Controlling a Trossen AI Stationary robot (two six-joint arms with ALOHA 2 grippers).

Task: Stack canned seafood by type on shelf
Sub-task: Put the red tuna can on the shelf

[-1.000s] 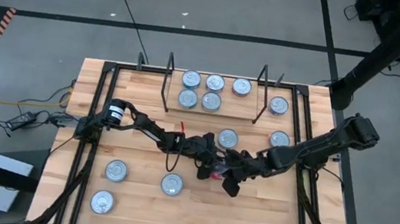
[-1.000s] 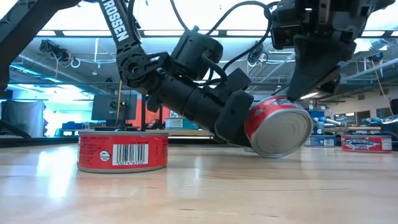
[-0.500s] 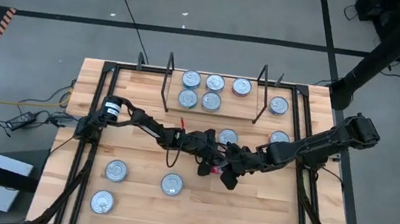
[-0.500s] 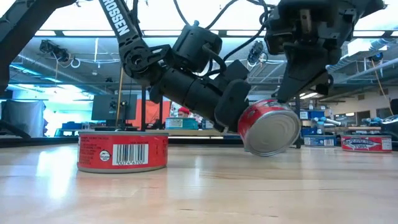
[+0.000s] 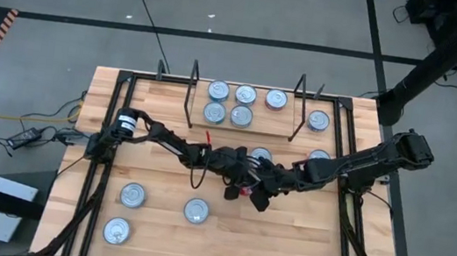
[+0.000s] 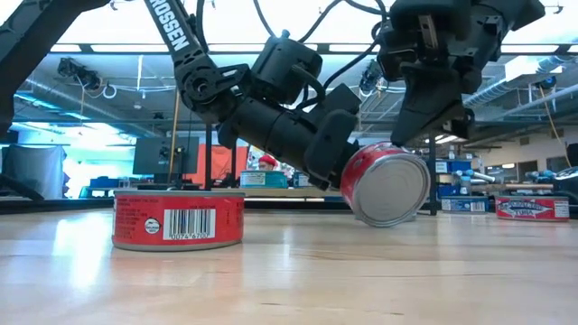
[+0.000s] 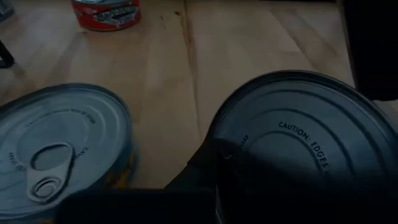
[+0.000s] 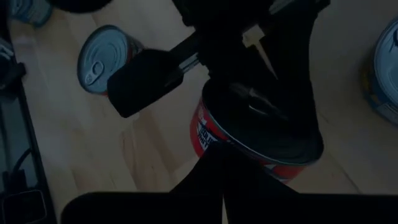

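Red-labelled and round, a flat tin with a silver lid (image 6: pixel 384 185) is seen tipped on its edge, lid facing the low camera, its lower rim close to the light wooden tabletop (image 6: pixel 298 271). It is met from both sides: the left gripper (image 5: pixel 238 175) and the right gripper (image 5: pixel 261 188) are both pressed together against it, though which one is actually pinching it cannot be told. The tin is held well in front of the shelf (image 5: pixel 242 125), a pale board between two black wire uprights, where five silver-lidded tins (image 5: pixel 230 103) are set. Beside the held tin, an upright red tin (image 6: pixel 178 218) is standing.
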